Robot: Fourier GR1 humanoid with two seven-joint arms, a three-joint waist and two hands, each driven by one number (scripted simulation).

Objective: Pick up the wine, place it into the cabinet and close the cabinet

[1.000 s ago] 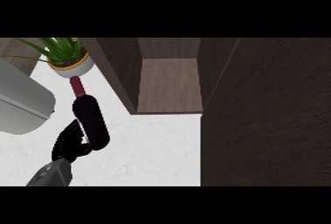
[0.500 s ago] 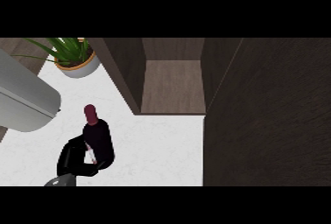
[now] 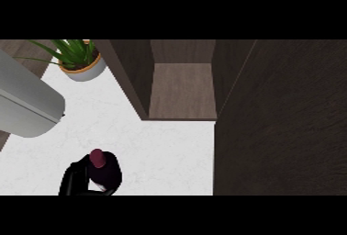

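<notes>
The wine bottle is dark with a maroon top and shows at the lower left, seen almost end-on from above. My left hand is curled round its body from the left and is partly cut off by the view's lower edge. The cabinet stands open at the upper middle, with a bare wooden shelf inside. Its dark door swings out along the right side. The bottle is left of and below the cabinet opening, apart from it. My right hand does not show.
A potted plant stands at the back left on the white counter. A large grey appliance fills the left edge. The cabinet's left wall rises between the plant and the opening.
The bottle, held in my left hand, has come down toward the view's lower edge and tipped from slanted to nearly end-on. The plant and cabinet have shifted slightly in the view.
</notes>
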